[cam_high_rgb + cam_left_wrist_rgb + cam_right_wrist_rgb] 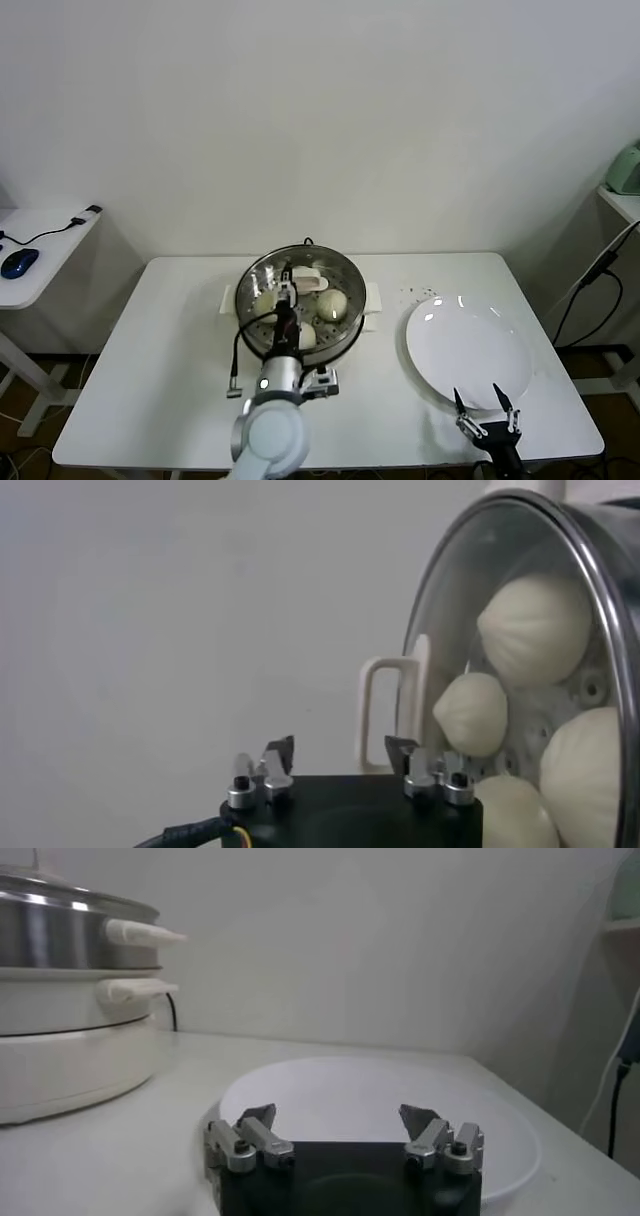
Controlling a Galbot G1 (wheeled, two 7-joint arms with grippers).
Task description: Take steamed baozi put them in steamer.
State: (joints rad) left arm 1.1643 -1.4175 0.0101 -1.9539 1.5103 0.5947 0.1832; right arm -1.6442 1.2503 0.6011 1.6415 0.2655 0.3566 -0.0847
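Observation:
The steamer [345, 266] stands mid-table with cream-white steamed baozi on its perforated tray: one [333, 304] on the right, one [306, 338] near the front, one [266, 300] partly behind my arm. My left gripper [287, 280] hangs over the tray, open and holding nothing. In the left wrist view this gripper [340, 752] is open beside the steamer's rim [600, 570] and white handle [385, 715], with several baozi [470, 712] inside. My right gripper [485, 405] is open at the near edge of the white plate [470, 345]; its wrist view shows the gripper [340, 1118] empty over the plate [380, 1093].
A black cable with a small plug [235, 385] lies left of my left arm. Dark crumbs [415, 293] dot the table between steamer and plate. A side table with a blue mouse [20, 262] is at the far left. Cables [590, 285] hang at the right.

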